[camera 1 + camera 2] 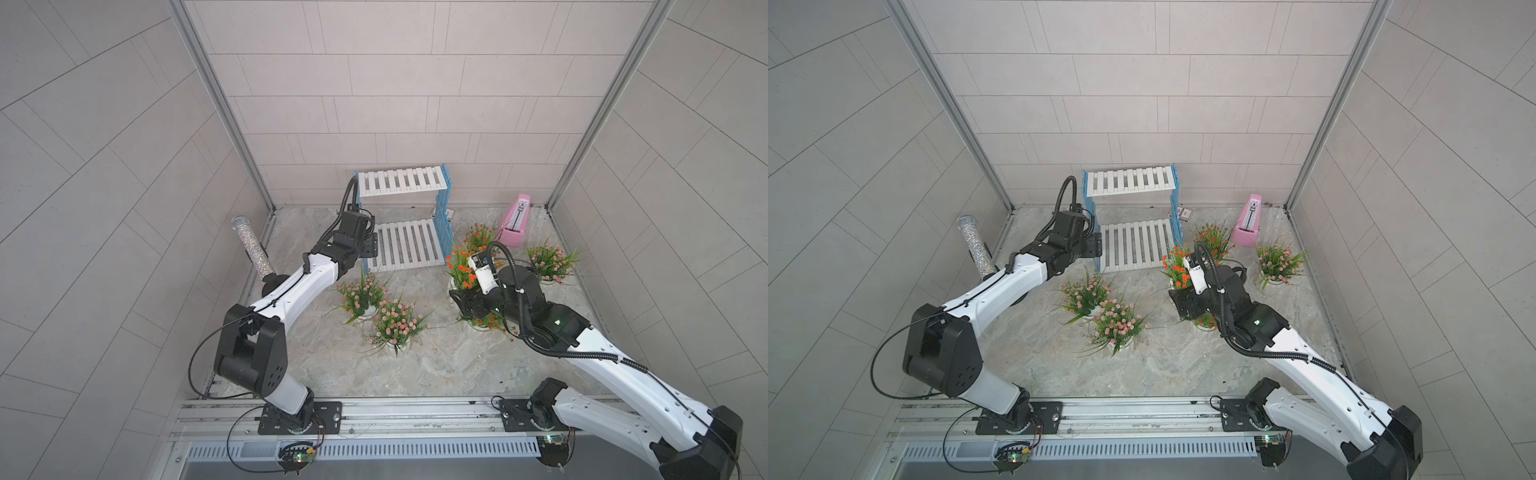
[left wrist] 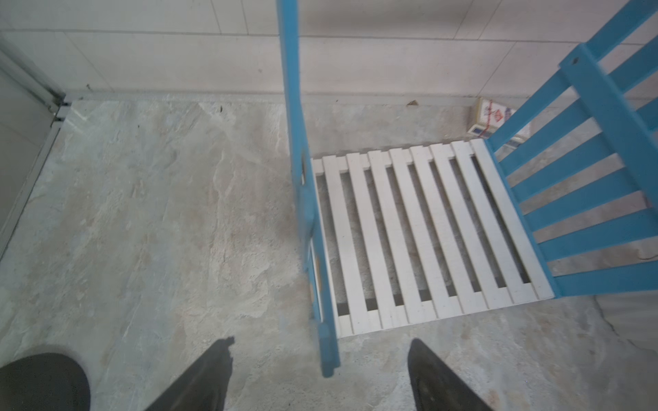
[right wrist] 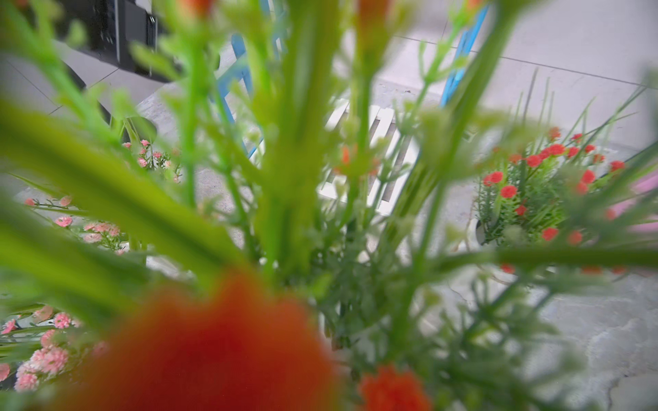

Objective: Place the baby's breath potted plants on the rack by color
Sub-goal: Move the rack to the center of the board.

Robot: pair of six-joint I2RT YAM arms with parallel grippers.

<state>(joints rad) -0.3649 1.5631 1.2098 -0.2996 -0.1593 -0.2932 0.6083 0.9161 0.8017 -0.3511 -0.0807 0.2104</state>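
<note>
The rack [image 1: 405,245] stands at the back, with both white slatted shelves bare; its lower shelf [image 2: 427,231] shows in the left wrist view. My left gripper [image 1: 372,245] [image 2: 320,343] is open at the rack's left blue side, whose front post rises between the fingers. Three pink-blossomed plants [image 1: 359,293] [image 1: 397,322] [image 1: 548,262] and three orange-red ones [image 1: 480,237] [image 1: 461,266] [image 1: 492,322] stand on the floor. My right gripper [image 1: 457,297] is low at the base of the middle orange plant [image 3: 285,178]. Foliage hides its fingers.
A pink metronome [image 1: 515,226] stands at the back right, close to the rear plants. A glittery tube [image 1: 251,245] leans at the left wall. A small card box [image 2: 491,117] lies just right of the rack. My right arm covers part of the nearest orange plant.
</note>
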